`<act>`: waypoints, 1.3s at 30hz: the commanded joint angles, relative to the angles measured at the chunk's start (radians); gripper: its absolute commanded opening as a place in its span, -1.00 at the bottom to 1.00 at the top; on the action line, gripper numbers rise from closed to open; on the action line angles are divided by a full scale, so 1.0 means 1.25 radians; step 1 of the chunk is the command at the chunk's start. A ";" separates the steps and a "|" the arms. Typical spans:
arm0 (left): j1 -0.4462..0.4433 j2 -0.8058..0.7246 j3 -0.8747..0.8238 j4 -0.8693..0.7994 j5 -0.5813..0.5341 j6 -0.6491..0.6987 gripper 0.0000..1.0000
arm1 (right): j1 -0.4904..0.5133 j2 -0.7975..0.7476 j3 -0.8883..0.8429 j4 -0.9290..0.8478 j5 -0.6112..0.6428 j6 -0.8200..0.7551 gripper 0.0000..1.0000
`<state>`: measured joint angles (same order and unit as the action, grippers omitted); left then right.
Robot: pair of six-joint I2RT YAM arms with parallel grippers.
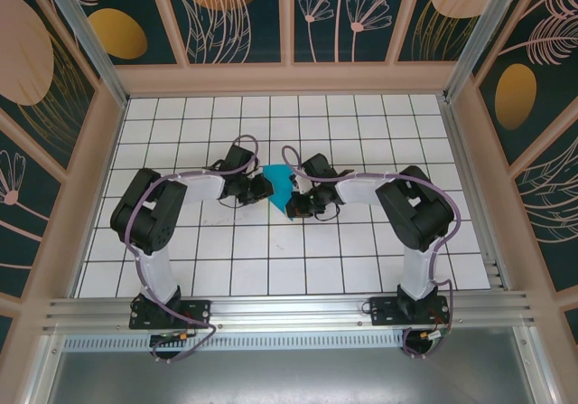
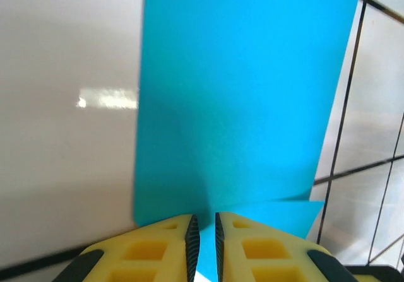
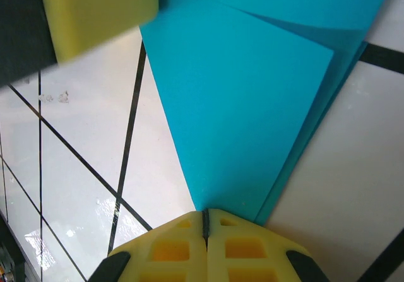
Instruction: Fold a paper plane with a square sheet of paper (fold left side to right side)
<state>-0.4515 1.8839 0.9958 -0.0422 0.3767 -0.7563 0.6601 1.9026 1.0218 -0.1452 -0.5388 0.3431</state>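
The teal square sheet of paper [image 1: 280, 185] sits partly folded between my two grippers at the middle of the tiled table. In the left wrist view it [image 2: 240, 105] is a broad flat panel with a folded flap at its lower right. My left gripper [image 2: 204, 244] stands a narrow gap apart, and teal shows through the gap. From above, the left gripper [image 1: 264, 187] is at the sheet's left edge. My right gripper [image 3: 205, 222] is shut, with the pointed end of the layered paper [image 3: 252, 105] running into its jaws. In the top view the right gripper [image 1: 296, 207] is at the sheet's lower right.
The white grid-tiled table [image 1: 271, 268] is ringed by beige frame walls [image 1: 289, 79]. A yellow finger of the left gripper [image 3: 95, 11] shows at the top left of the right wrist view, close over the paper. Both arms reach inward from their bases at the near edge.
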 commanded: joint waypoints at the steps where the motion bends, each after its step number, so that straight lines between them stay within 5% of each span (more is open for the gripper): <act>1: 0.066 0.051 0.031 -0.041 -0.161 0.059 -0.59 | 0.007 0.037 -0.052 -0.154 0.092 -0.012 -0.93; 9: 0.092 0.038 0.072 -0.063 -0.154 0.083 -0.52 | 0.005 0.011 -0.058 -0.121 0.064 -0.009 -0.89; 15: 0.102 -0.070 0.044 -0.076 -0.146 0.088 -0.27 | -0.006 -0.051 -0.015 -0.078 0.019 -0.003 -0.67; 23: 0.098 -0.231 -0.116 0.036 0.018 -0.011 0.02 | -0.043 -0.173 0.011 -0.058 0.080 -0.020 -0.26; 30: 0.071 -0.219 -0.214 0.161 0.086 -0.082 0.10 | -0.048 -0.144 0.032 -0.027 0.094 -0.039 -0.03; 39: 0.021 -0.147 -0.173 0.219 0.109 -0.113 0.15 | -0.047 -0.099 0.029 -0.021 0.108 -0.036 -0.07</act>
<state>-0.4110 1.6699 0.7418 0.1745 0.4911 -0.8722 0.5999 1.7584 1.0389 -0.1829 -0.4187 0.3130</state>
